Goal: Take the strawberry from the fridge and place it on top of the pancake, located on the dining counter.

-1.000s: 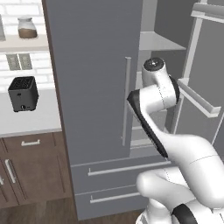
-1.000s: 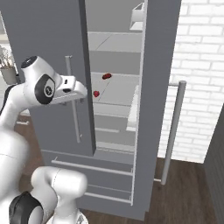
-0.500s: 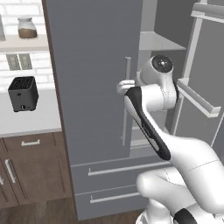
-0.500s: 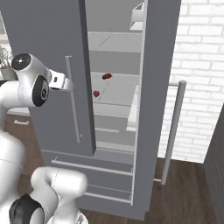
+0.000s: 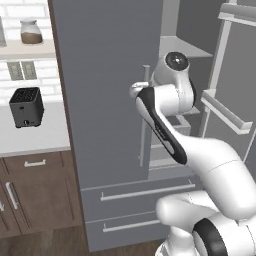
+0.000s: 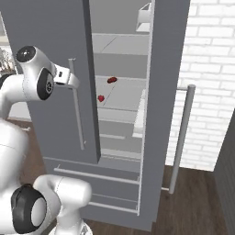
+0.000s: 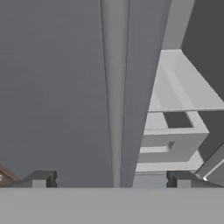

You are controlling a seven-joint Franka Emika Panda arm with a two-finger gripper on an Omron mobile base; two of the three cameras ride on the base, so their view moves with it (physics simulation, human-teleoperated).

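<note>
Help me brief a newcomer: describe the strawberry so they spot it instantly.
Look at the tall grey fridge, whose right door stands open. On a pale shelf inside lie two small red fruits; the strawberry is the brighter red one nearer the front, lower and left of the darker maroon fruit.

The strawberry lies on a shelf inside the fridge, behind its open door.
</note>
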